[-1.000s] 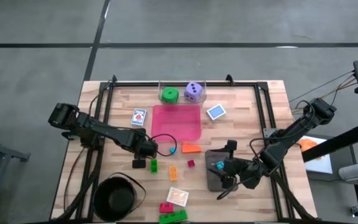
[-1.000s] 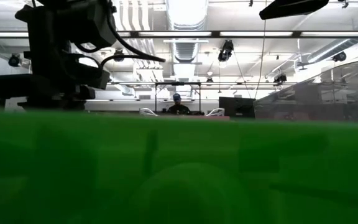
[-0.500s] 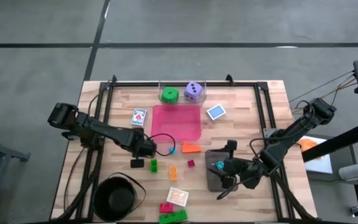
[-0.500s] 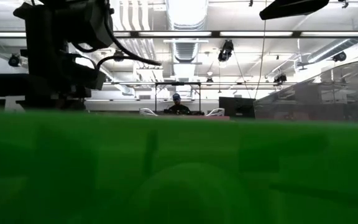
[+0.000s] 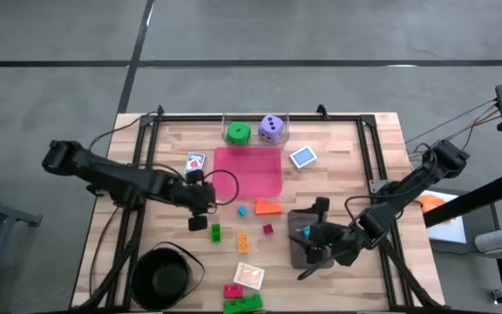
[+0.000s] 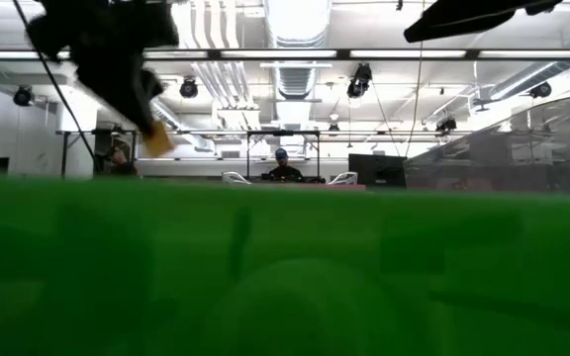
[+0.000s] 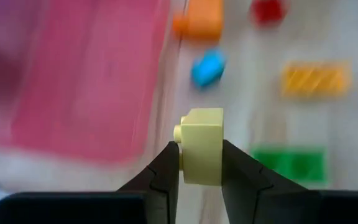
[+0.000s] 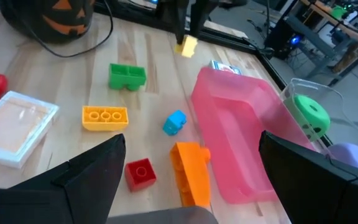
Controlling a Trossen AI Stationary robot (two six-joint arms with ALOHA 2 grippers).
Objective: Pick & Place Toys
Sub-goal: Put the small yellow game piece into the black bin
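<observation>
My left gripper (image 5: 198, 218) is shut on a pale yellow brick (image 7: 202, 155) above the table, between the pink tray (image 5: 247, 170) and a green brick (image 5: 215, 232). It also shows in the right wrist view (image 8: 187, 46) and the low view (image 6: 159, 138). My right gripper (image 5: 310, 246) is open and empty over the grey tray (image 5: 296, 255). A blue brick (image 5: 241, 210), orange bricks (image 5: 267, 208) (image 5: 243, 242) and a red brick (image 5: 267, 229) lie on the wood. The green die (image 5: 238, 133) and purple die (image 5: 271, 128) sit in the clear tray. My left gripper pinches the yellow brick's two opposite sides (image 7: 185, 163) between its two fingers (image 7: 166, 171). The fingers come from above, pointing down. The brick is lifted clear of the table, with a stud (image 7: 178, 133) sticking out sideways.
A black bowl (image 5: 166, 277) stands at the near left. Blue cards (image 5: 196, 164) (image 5: 302, 157) lie beside the pink tray. An orange card in a white tray (image 5: 248, 276), a red brick (image 5: 233, 290) and a green brick (image 5: 243, 303) lie at the near edge. A green blur fills the lower half of the low view.
My left gripper has gone up from the table with the yellow brick, which is now lifted clear, and has shifted a little toward the far edge.
</observation>
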